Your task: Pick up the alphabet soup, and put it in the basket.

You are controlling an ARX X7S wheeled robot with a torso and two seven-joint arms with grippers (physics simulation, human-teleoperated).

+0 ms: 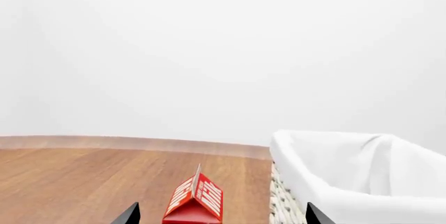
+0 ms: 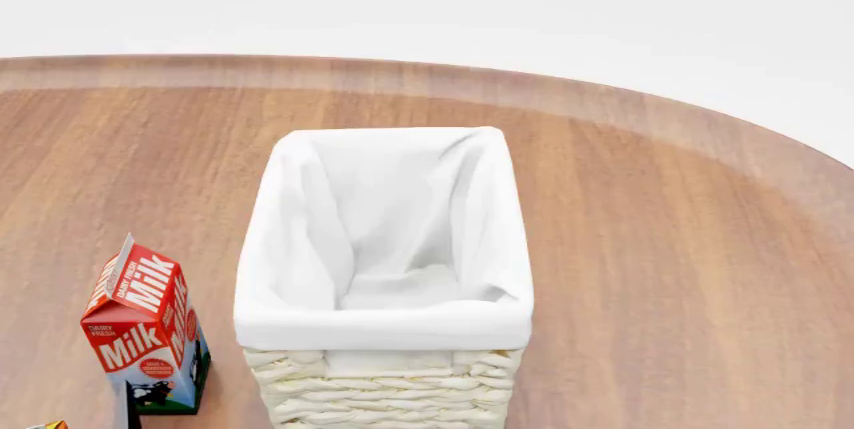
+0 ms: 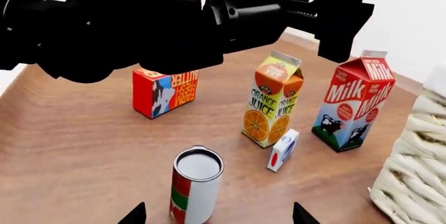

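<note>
Basket (image 2: 387,324) long axis running away from head camera, both arms' jaws spread, empty

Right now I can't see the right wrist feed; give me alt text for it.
A red-and-green labelled can stands on the wooden table just ahead of the right gripper. Behind it stand an orange juice carton, a milk carton and a butter box, with the left arm overhead. No alphabet soup shows.

Rounded wooden table (image 2: 667,209) against plain white surroundings.
</note>
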